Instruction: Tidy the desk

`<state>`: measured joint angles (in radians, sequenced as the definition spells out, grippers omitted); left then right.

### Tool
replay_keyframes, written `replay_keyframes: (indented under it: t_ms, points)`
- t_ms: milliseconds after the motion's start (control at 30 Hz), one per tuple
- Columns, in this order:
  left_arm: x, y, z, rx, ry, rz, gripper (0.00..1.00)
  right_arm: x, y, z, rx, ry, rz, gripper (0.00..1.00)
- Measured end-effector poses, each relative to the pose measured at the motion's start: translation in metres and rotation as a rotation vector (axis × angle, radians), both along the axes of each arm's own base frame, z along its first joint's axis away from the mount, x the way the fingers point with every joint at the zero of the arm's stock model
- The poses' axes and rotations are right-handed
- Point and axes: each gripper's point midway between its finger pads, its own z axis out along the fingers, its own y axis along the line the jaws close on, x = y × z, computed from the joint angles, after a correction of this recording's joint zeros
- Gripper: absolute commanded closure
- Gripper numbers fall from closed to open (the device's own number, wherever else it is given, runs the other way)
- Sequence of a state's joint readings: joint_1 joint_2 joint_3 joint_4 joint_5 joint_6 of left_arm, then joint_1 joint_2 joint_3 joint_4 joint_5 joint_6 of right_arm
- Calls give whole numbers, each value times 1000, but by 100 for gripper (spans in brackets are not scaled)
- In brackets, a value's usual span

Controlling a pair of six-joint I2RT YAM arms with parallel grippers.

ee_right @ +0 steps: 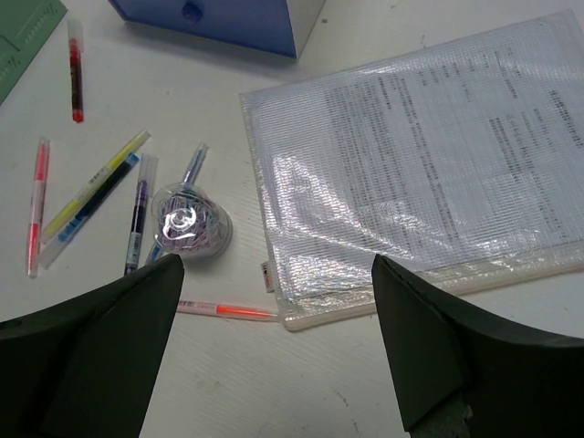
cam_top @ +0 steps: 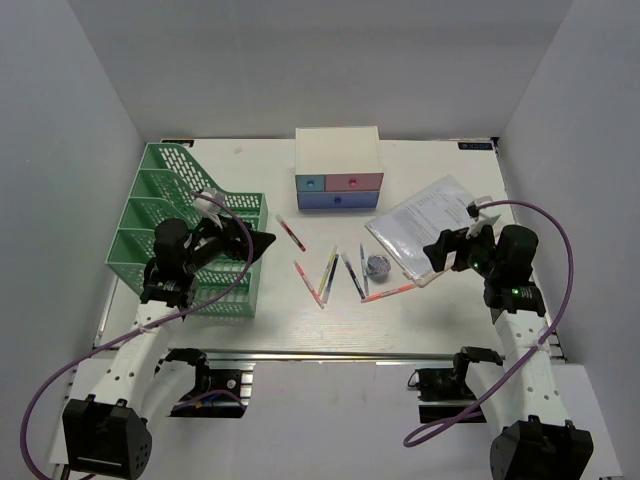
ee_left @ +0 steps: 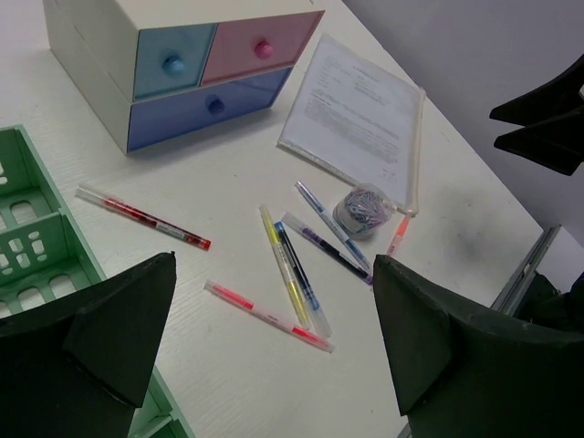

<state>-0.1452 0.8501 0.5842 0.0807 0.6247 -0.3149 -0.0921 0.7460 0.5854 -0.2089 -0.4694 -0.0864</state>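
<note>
The table (cam_top: pixel 280 325) is off-white and boxed in by grey walls (cam_top: pixel 60 150) at the back and both sides, with a metal rail (cam_top: pixel 330 355) along its near edge. A green mesh file rack (cam_top: pixel 150 210) takes the left side, close to that edge. A small white drawer box (cam_top: pixel 338 160) stands at the back centre, with bare surface between it and the rack. A clear document sleeve (cam_top: pixel 425 215) lies at an angle on the right, its far corner near the right edge. Loose pens (cam_top: pixel 327 275) lie scattered in the middle, a red one (cam_top: pixel 291 232) a little apart toward the rack. A small tub of paper clips (cam_top: pixel 378 265) sits just beside the sleeve's near-left edge, and an orange highlighter (cam_top: pixel 390 293) lies just in front of the tub. A bare strip runs between the pens and the rail

The left fingers (cam_top: pixel 262 245) hang above the middle of the rack's right edge, spread wide, holding and touching nothing. The right fingers (cam_top: pixel 440 252) hover over the sleeve's near corner, also spread wide and empty. Both wrist views show only table, pens, tub and sleeve in the gap between the dark fingers
</note>
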Motion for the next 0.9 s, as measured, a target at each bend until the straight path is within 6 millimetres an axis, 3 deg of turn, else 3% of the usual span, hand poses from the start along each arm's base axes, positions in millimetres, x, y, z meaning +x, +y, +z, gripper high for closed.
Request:
replay_keyframes:
  t_ms: [400,500,533,633,733,767,800,833,867,900]
  points:
    - [1,-3,-3,-5,14,-17,6,-10,6,-14,-106,-52,139,11]
    - [1,-3,-5,-9,28,-19,29,-9,0,-22,-128,-43,109,11]
    - [2,-4,-7,-10,35,-20,46,-8,-3,-24,-142,-43,100,11]
    - [6,-5,-15,-8,71,-22,74,-10,-9,-34,-177,-45,98,11]
    - [11,-8,-24,-17,121,-28,79,-17,-5,-37,-198,-72,144,11]
    - [13,-10,-27,-23,137,-33,72,-19,-3,-35,-198,-82,161,14]
    - [15,-12,-29,-28,151,-36,62,-19,0,-34,-195,-91,178,21]
    - [16,-15,-32,-36,172,-42,51,-21,3,-32,-185,-96,197,37]
    - [18,-19,-35,-44,192,-46,40,-21,6,-32,-175,-95,215,89]
    - [19,-23,-37,-45,204,-52,35,-22,9,-31,-163,-92,230,100]
